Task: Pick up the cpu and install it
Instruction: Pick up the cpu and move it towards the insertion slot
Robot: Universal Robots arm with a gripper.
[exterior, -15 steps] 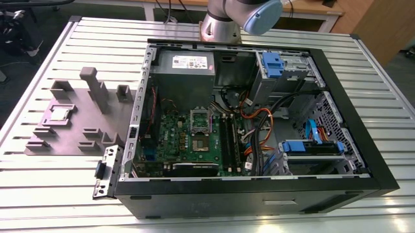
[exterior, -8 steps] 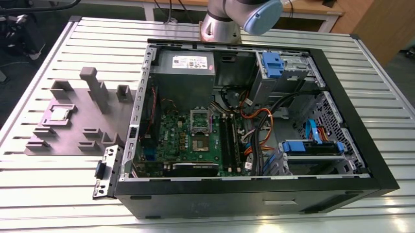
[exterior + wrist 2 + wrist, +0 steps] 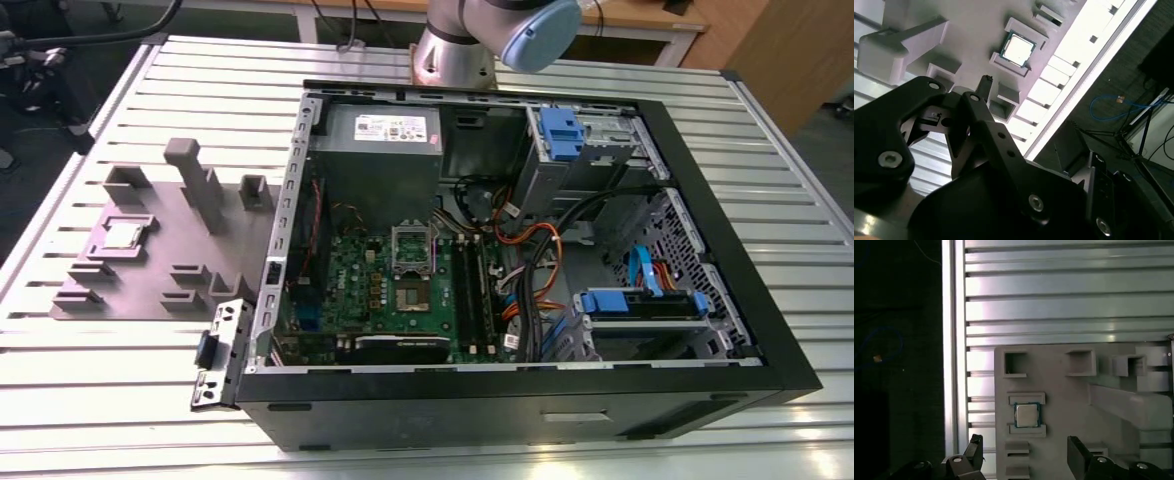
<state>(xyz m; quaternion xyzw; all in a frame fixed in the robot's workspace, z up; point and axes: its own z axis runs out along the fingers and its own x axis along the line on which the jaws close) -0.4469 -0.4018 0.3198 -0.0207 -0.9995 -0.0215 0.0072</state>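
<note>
— Fingers [image 3: 1076, 454] are seen spread wide in the first wrist view, and nothing is held. Why is the gap set so wide?

— Probably so that the cpu [image 3: 1027, 415] can be straddled; it is lined up with the gap, well below the tips.

— Where is it seated?

— Flat, metal top up, in a pocket of the grey holder [image 3: 147, 268]. Two sides are walled, seemingly against sliding; two are left open for gripping. The computer case [image 3: 534, 400] is set beside the holder.
</note>
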